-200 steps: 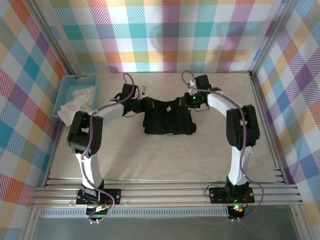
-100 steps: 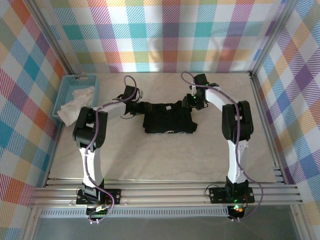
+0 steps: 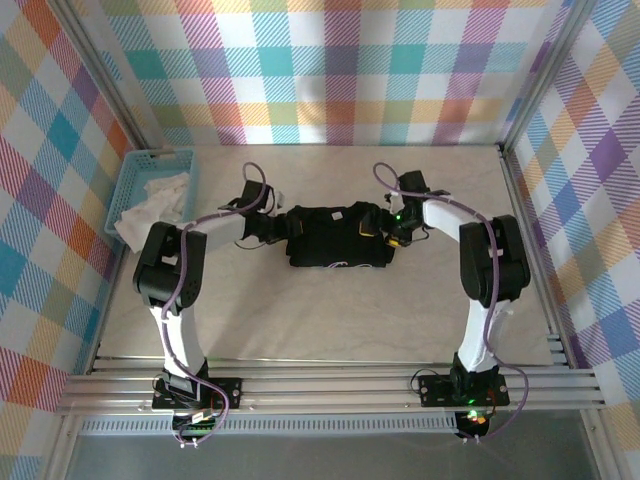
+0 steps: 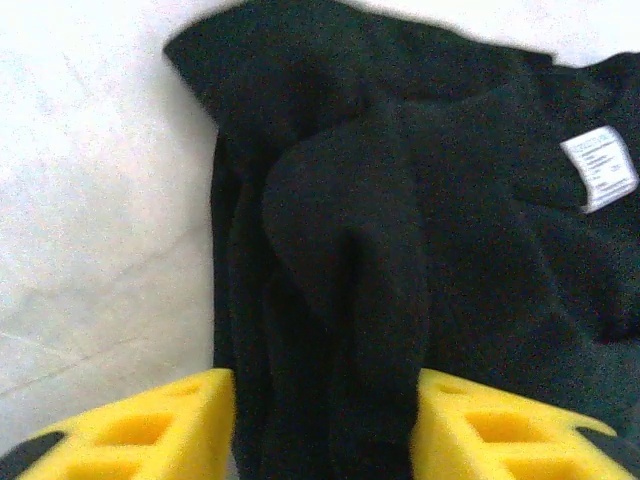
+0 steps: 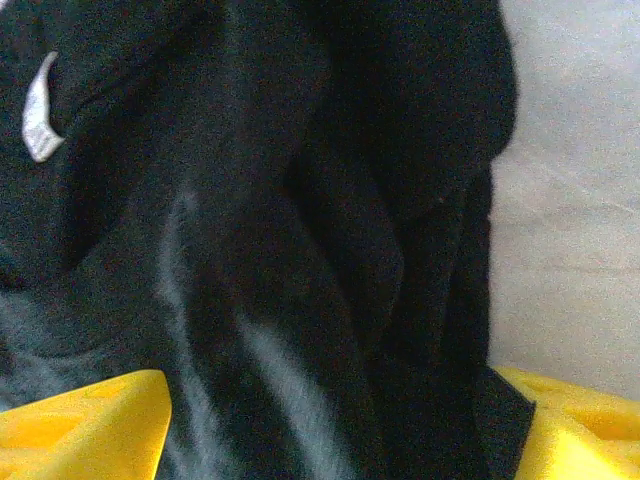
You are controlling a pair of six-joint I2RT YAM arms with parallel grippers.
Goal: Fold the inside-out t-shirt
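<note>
The black t-shirt (image 3: pixel 335 240) lies folded into a compact rectangle at the middle of the table, with a pale print line along its near edge. My left gripper (image 3: pixel 277 226) is at the shirt's left edge. In the left wrist view this gripper (image 4: pixel 322 400) is open, its yellow fingers (image 4: pixel 160 425) straddling a raised fold of the t-shirt (image 4: pixel 400 230) beside a white care label (image 4: pixel 598 170). My right gripper (image 3: pixel 386 228) is at the shirt's right edge. Seen from its wrist, the right gripper (image 5: pixel 335 420) stands wide open over bunched folds of the t-shirt (image 5: pixel 300 200).
A light-blue basket (image 3: pixel 128 178) holding a white cloth (image 3: pixel 150 200) stands at the far left. Metal frame rails (image 3: pixel 520 230) and checked walls enclose the table. Bare tabletop (image 3: pixel 330 310) stretches between the shirt and the arm bases.
Both grippers have opened and let go of the cloth. The right gripper moved nearer, from the shirt's far right corner to its right edge. The left gripper shifted slightly.
</note>
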